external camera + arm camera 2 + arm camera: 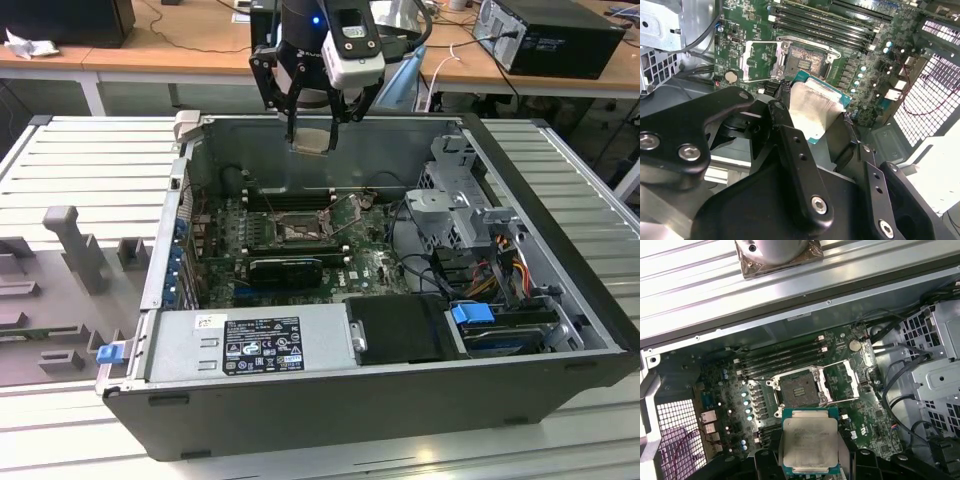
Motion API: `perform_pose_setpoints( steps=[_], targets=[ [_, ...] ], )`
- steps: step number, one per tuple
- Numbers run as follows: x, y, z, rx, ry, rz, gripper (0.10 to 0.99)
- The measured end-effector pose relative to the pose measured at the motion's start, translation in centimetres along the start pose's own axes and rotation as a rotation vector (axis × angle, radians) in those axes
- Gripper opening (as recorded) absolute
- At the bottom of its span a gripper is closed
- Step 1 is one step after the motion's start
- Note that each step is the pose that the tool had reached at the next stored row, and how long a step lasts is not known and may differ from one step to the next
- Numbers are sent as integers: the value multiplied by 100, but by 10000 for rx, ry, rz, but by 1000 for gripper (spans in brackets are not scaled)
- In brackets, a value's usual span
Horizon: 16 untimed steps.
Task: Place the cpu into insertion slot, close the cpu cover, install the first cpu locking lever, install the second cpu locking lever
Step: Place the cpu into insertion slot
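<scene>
case (350, 412): dark tower laid on its side, open upward, resting on a ribbed metal table (90, 160)
contents of the case: green motherboard (372, 268) on the floor; long black RAM sticks (782, 357) in narrow slots along one side of it; grey power supply (250, 340) along the near wall; metal drive cage (450, 205) at the exterior view's right, with bundled cables and a blue latch (472, 313) near it
case wall: perforated grille (675, 432) beside the motherboard's row of ports
insertion slot (796, 391): square and black-rimmed on the motherboard, just beside the RAM sticks, dark pin field exposed
cpu cover (842, 382): swung open, thin silvery frame lying off to one side of the insertion slot, toward the coin battery (855, 345); large window clear of the pin field
cpu (812, 107): level between the jaws, pale silver-grey face toward both wrist cameras, green rim showing around it; in the air over the motherboard, not yet in the insertion slot; in the first wrist view seen just beside it, on the side away from the RAM sticks
gripper (314, 135): clamped on the cpu, black fingers (786, 131) pressed against two opposite edges; high over the open case, seen against its far wall in the exterior view
table beside the case: grey moulded fixtures (75, 250) at the exterior view's left, well apart from the gripper
</scene>
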<state>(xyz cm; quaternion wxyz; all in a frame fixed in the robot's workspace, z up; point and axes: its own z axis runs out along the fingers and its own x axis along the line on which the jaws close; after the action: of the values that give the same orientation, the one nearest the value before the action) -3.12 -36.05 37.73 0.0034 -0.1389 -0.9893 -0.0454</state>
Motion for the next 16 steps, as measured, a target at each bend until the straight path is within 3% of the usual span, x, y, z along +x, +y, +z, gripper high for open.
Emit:
perform_pose_setpoints(
  steps=[16],
  targets=[
    [0,0,0,-4,-19,222,529]
  ],
)
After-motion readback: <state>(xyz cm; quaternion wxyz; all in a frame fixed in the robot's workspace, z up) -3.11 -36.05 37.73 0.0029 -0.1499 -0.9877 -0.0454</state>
